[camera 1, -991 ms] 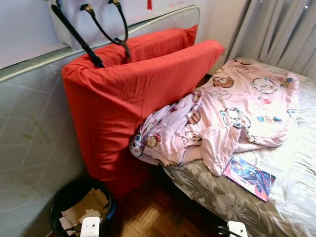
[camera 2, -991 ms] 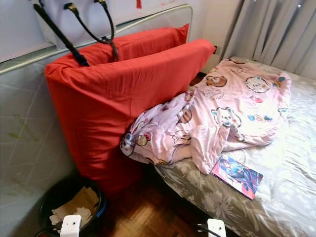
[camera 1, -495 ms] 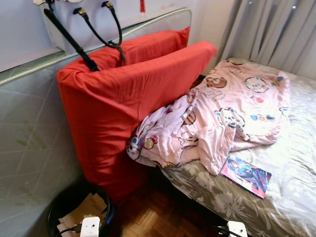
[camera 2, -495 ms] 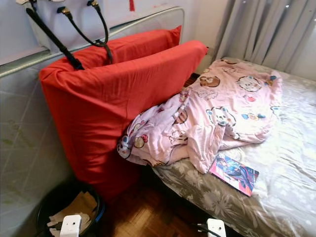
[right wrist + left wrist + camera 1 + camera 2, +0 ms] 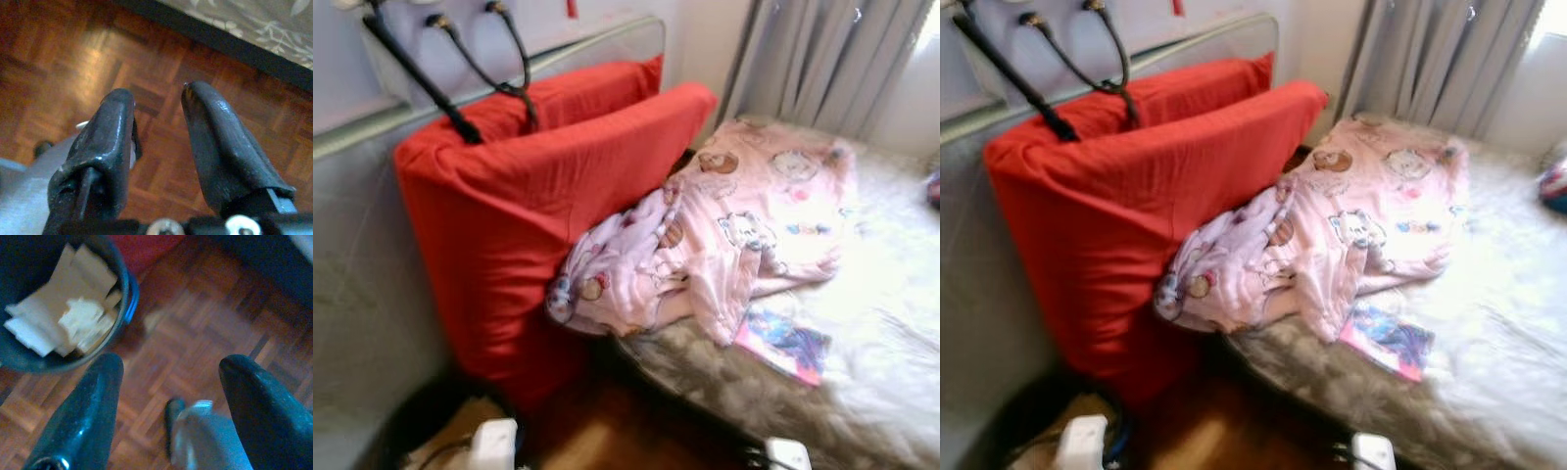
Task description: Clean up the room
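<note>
A crumpled pink cartoon-print blanket (image 5: 724, 225) lies across the bed (image 5: 891, 323) and spills over its near corner. A colourful book (image 5: 783, 343) rests on the sheet just below it. Two big red cushions (image 5: 529, 196) stand on edge between the bed and the wall. Both arms hang low. My left gripper (image 5: 168, 364) is open over the parquet, beside a black bin (image 5: 124, 289) holding crumpled paper. My right gripper (image 5: 154, 95) hangs open with nothing between its fingers, above the floor by the bed's edge.
Black bag straps (image 5: 460, 69) hang from the rail over the cushions. Grey curtains (image 5: 813, 59) close off the far side of the bed. A colourful object (image 5: 1555, 181) lies at the bed's far right. Parquet floor (image 5: 73, 58) runs beside the bed.
The whole picture has shifted left and gone blurry, so the camera is turning right. The blanket, book and cushions have kept their places. Both arms still hang low.
</note>
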You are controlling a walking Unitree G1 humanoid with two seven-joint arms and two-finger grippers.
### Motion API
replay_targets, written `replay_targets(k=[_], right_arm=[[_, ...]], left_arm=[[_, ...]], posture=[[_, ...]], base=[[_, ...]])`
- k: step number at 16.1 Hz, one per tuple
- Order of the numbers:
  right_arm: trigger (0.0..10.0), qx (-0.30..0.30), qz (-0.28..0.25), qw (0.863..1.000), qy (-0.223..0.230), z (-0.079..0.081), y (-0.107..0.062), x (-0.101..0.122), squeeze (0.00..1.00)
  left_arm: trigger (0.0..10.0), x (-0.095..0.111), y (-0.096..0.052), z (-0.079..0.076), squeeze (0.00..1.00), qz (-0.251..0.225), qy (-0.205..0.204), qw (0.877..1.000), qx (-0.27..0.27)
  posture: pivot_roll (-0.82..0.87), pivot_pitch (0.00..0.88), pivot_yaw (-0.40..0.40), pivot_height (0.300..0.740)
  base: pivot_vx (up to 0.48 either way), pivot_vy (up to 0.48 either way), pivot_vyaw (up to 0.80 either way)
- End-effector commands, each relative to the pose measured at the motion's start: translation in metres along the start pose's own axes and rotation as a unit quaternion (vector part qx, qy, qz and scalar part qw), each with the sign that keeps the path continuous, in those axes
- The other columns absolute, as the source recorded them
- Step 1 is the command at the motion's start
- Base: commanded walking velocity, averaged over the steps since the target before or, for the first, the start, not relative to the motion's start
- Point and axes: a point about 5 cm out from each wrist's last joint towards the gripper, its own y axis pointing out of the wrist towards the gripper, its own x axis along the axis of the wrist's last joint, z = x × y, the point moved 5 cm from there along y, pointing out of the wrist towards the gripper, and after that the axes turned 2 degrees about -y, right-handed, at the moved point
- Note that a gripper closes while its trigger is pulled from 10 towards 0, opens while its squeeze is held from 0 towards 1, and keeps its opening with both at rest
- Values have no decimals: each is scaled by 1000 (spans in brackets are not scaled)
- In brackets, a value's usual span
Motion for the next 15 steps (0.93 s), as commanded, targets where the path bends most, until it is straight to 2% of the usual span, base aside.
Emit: replay_targets(k=[1, 2, 5, 9, 15], right_arm=[[10000, 43, 7, 999, -22, -1, -4, -11, 0], [10000, 34, 6, 999, -6, -4, -5, -12, 0], [10000, 31, 11, 999, 3, -5, -6, -17, 0], [10000, 35, 11, 999, 5, -3, -7, -23, 0], [10000, 20, 7, 1000, 20, -8, -9, -26, 0]], left_arm=[[10000, -52, -15, -6, 0, 44, 47, 998, 0], [10000, -54, -15, -10, 0, 49, 58, 997, -9], [10000, -59, -16, -12, 0, 61, 90, 994, -26], [10000, -64, -19, -8, 0, 58, 63, 996, -16], [10000, -66, -21, -11, 0, 52, 55, 997, -24]], posture=[[156, 0, -162, 740], [161, 0, -154, 740], [167, 0, -149, 740], [146, 0, -133, 740], [153, 0, -137, 740]], base=[[0, 0, -688], [0, 0, -688], [0, 0, -688], [0, 0, -619], [0, 0, 0]])
